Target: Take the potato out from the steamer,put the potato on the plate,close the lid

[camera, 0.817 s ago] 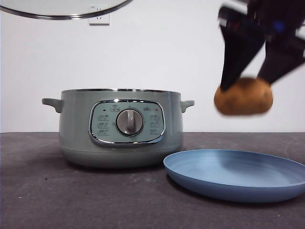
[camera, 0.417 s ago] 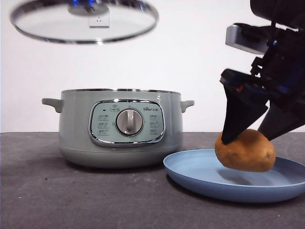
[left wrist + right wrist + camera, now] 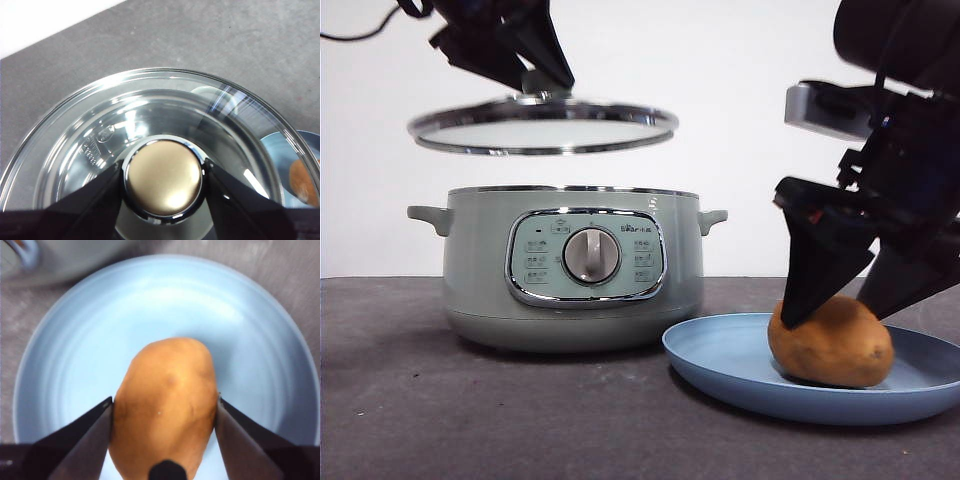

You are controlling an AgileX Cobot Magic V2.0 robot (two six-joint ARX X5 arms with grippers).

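The orange-brown potato lies in the light blue plate, at the right of the front view. My right gripper is shut on the potato, one black jaw against each side. The sage-green steamer stands uncovered left of the plate. A short way above its rim hangs the glass lid, about level. My left gripper is shut on the lid's knob.
The dark grey table stretches in front of the steamer and plate. The plate's rim sits close to the steamer's base. A white wall stands behind. Through the lid glass, the plate and potato show faintly.
The lid came down from the top of the picture to just above the steamer. The right gripper lowered the potato from mid-air into the plate.
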